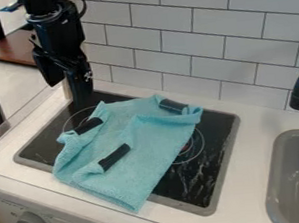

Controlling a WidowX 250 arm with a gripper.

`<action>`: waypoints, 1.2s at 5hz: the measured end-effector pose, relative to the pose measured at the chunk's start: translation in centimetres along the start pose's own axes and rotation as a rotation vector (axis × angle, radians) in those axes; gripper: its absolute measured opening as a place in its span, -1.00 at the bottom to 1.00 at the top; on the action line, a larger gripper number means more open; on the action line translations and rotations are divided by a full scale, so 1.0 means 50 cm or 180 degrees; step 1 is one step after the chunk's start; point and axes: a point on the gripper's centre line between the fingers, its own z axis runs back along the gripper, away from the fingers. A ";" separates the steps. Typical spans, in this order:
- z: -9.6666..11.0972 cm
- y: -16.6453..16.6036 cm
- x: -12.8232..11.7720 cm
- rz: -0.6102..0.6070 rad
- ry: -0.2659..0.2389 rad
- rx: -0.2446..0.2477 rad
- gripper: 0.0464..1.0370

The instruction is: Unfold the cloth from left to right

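The light blue cloth (144, 134) is lying rumpled across the middle of the stovetop (223, 148), with its lowest corner hanging past the stovetop's front edge. Some edges are folding over, and three dark patches are showing on it. The gripper (75, 90) is hanging by the stovetop's back left corner, so the cloth is lying to its right and frontward, its back left corner sitting near the gripper. Whether the gripper is clenching or sitting released, I cannot tell. The sink (285, 169) is sitting right of the stovetop.
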 end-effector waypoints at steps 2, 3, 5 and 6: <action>-0.019 -0.027 -0.018 0.0073 0.0114 -0.0112 0.92; -0.011 -0.050 -0.022 0.0038 0.0107 -0.0105 0.92; -0.008 -0.116 -0.035 -0.0018 -0.0010 -0.0182 0.92; -0.013 -0.138 -0.042 -0.0113 0.0025 -0.0131 0.92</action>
